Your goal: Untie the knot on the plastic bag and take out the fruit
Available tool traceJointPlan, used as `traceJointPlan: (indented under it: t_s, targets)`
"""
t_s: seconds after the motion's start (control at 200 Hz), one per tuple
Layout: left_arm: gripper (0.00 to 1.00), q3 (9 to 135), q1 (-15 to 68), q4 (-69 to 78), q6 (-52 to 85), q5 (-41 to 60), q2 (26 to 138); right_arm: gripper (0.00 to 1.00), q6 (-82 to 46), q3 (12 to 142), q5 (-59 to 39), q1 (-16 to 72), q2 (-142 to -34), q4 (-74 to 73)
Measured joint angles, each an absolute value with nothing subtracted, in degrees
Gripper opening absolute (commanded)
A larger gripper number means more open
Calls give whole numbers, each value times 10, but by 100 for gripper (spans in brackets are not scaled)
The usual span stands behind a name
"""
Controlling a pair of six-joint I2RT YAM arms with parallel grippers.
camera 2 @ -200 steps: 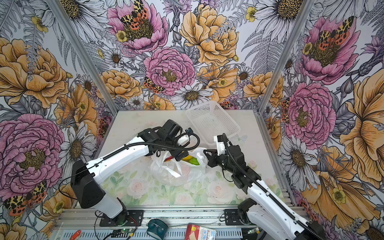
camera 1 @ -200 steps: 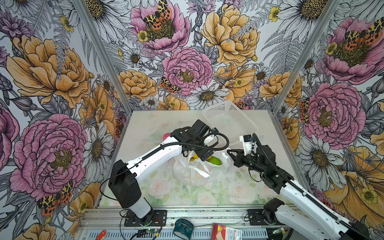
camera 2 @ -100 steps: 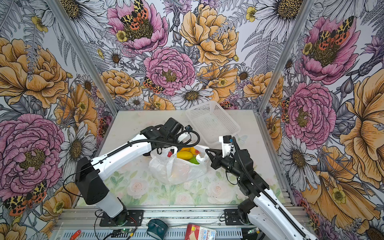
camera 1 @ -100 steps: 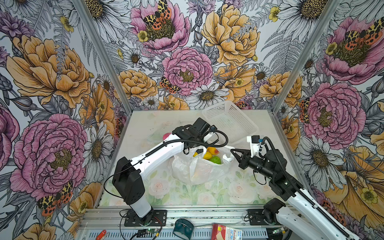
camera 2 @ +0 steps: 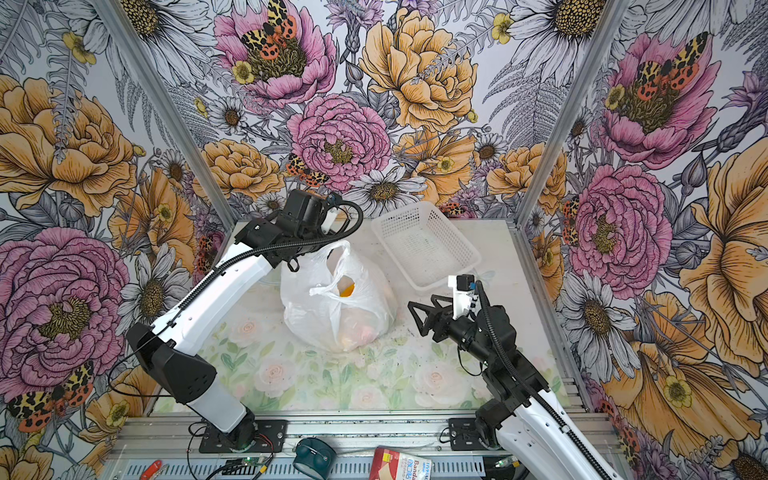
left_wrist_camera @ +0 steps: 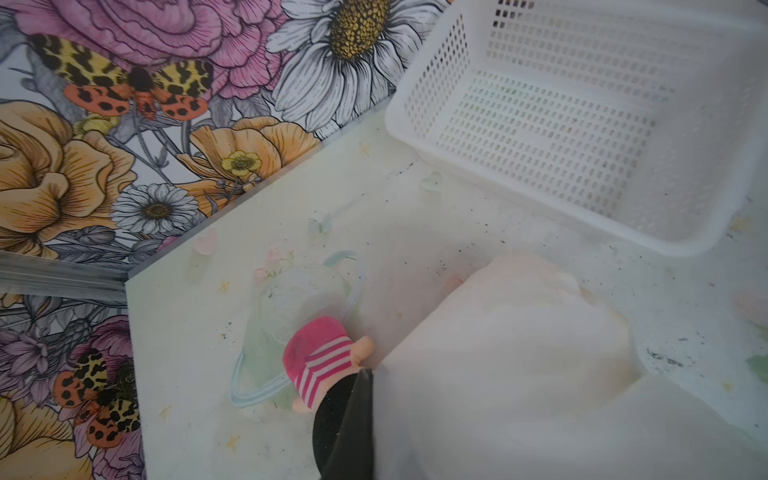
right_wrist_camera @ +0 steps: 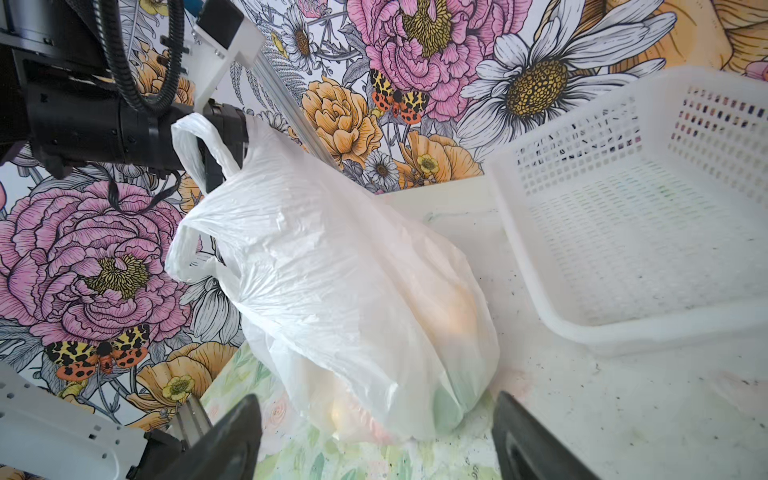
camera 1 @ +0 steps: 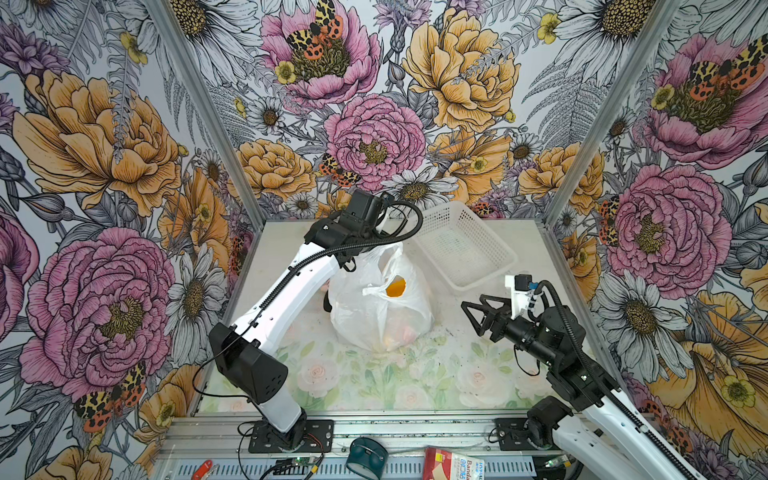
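Obs: left gripper (right_wrist_camera: pixel 218 153) is closed on the top edge of the plastic bag (camera 1: pixel 374 316), next to one handle loop (its fingertips are mostly hidden by the film, so the exact hold is unclear). The bag hangs taut beneath it, with its bottom resting on the bench (camera 1: pixel 374 386). The bag mouth gapes just below this gripper. One orange piece of the fruit (camera 1: pixel 395 286) shows in the gap, and pale pink and green shapes show through the film lower down. A striped toy (left_wrist_camera: pixel 320 357) lies on the bench just beside the bag and this gripper's finger.

The right gripper (camera 1: pixel 471 319) has its jaws spread wide and empty. It points at the bag, near it but apart. A white basket (camera 1: pixel 498 266) sits beyond this gripper, beside the bag.
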State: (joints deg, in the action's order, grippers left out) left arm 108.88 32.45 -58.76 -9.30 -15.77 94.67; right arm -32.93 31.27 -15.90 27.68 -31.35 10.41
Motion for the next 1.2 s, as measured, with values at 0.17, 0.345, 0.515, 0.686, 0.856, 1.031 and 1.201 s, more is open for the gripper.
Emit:
traceJointPlan:
  t_s: [0.17, 0.345, 0.515, 0.686, 0.856, 1.031, 1.201]
  targets:
    - [0, 1253, 326, -642, -72, -206, 987, 89, -323, 313, -168, 293, -296, 109]
    - [0, 1275, 333, -660, -46, -227, 988, 89, -312, 318, -163, 339, -303, 109]
    - [0, 1140, 376, -663, -37, -156, 983, 90, -297, 329, -136, 396, -333, 110]
    - [0, 1035, 410, -665, -32, -29, 1030, 92, -280, 337, -93, 440, -368, 109]
    - [0, 1012, 404, -654, -31, 55, 1028, 93, -273, 340, -52, 460, -416, 106]
    - [0, 990, 390, -629, -34, 86, 983, 93, -273, 346, 12, 466, -493, 101]
    - [0, 931, 427, -601, -60, 62, 902, 95, -269, 346, 86, 453, -521, 99]
